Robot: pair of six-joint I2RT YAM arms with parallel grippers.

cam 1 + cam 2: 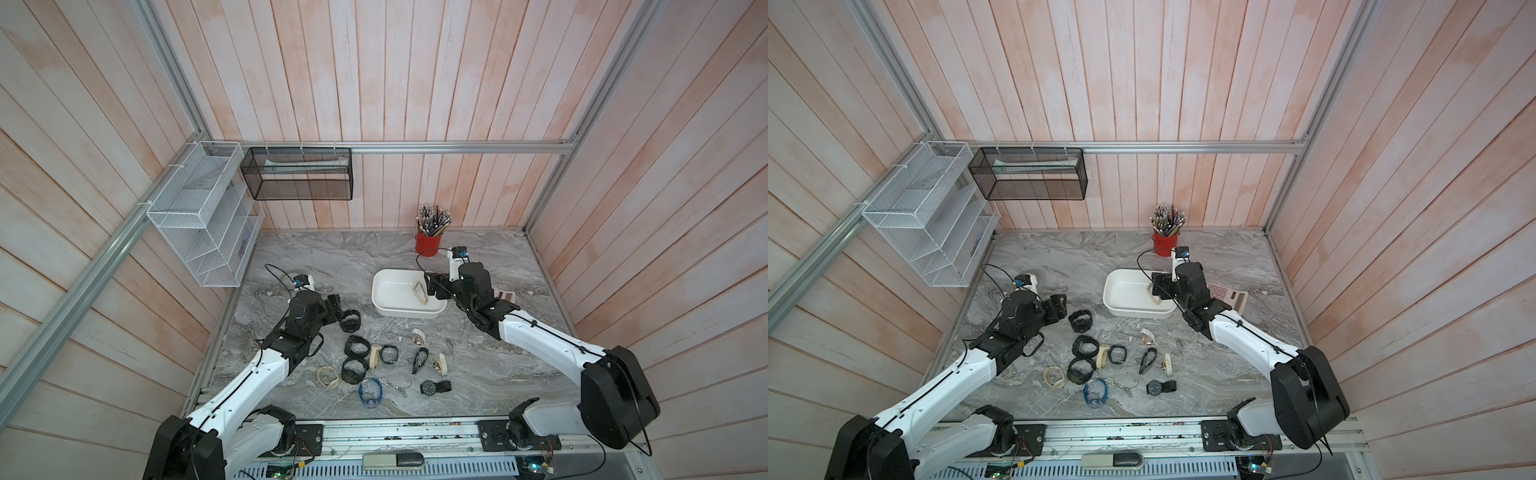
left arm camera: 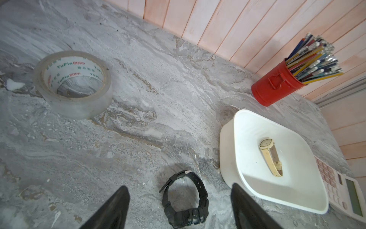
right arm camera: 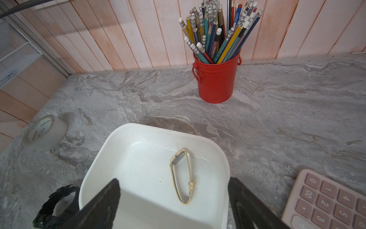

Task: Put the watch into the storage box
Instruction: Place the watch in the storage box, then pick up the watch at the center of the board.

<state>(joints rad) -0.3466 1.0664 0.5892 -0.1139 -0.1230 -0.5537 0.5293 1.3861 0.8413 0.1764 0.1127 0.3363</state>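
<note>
Your right hand [image 3: 174, 180]: fingers apart, nothing between them, hovering over one end of the storage box [image 3: 134, 162]. The cream watch [image 3: 177, 158] lies on the box floor with its strap closed in a narrow loop. It's clear of both fingers and it's the only thing in the box. In both top views the hand sits above the box end nearest the right arm, with the watch just ahead of the fingertips.

Your left hand [image 2: 179, 186]: fingers also apart, gripping nothing. A black watch [image 2: 188, 215] lies on the table [image 2: 158, 99], lined up with the gap. Neither finger touches it, as far as the left wrist view shows. It's near a corner of the box, outside it.

Further out, more loose watches [image 1: 356, 345] are scattered on the table between the box and the arm bases. Several are black, a few are cream, and there's a blue one [image 1: 370, 392] and one lying flat with a black dial [image 1: 428, 387].

A roll of clear tape [image 2: 73, 107] lies flat, well apart from the box on the left arm's side. A red tin of pencils [image 3: 215, 83] stands upright behind the box, near the back wall. A pink calculator [image 3: 326, 200] lies just beside the box on the right arm's side. A white mesh rack [image 1: 199, 224] and a black mesh basket [image 1: 299, 174] hang on the walls, off the table.
</note>
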